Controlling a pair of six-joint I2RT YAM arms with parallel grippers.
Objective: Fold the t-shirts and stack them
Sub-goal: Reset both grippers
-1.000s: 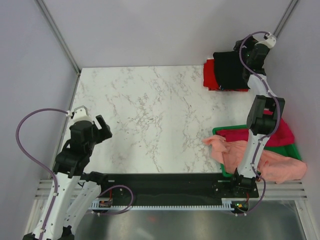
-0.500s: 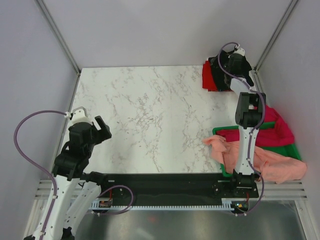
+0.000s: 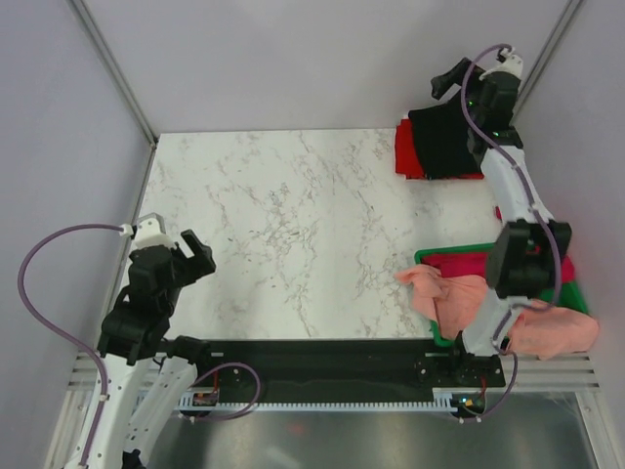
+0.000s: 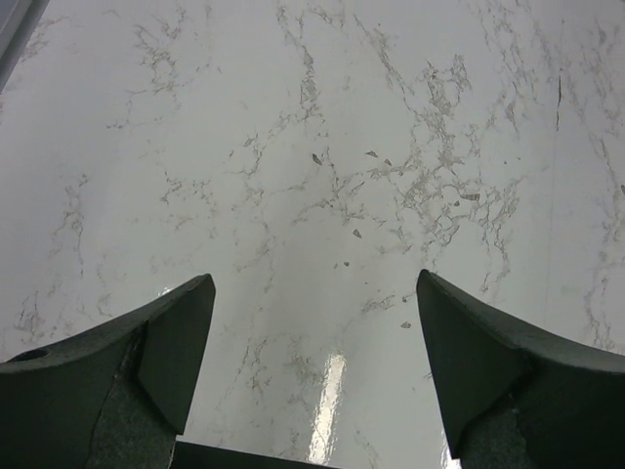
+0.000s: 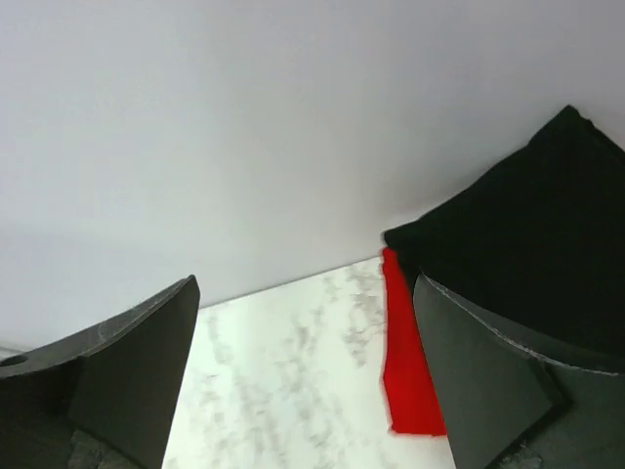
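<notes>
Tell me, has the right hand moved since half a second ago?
Yes. The right hand was over the black shirt; now it is beyond the shirt's far edge, and most of the shirt shows.

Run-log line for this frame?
stack: black t-shirt on red t-shirt, far right; right gripper: open, by stack; left gripper: open, empty; green bin: salmon-pink t-shirt, magenta t-shirt unfolded

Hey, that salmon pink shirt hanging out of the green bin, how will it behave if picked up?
The salmon-pink shirt lies crumpled and draped over the rim of the green bin, so it is probably floppy and would sag from a single pinch. It looks like thin cloth, likely light. Spilling over the rim, it may drag against the bin when lifted.
</notes>
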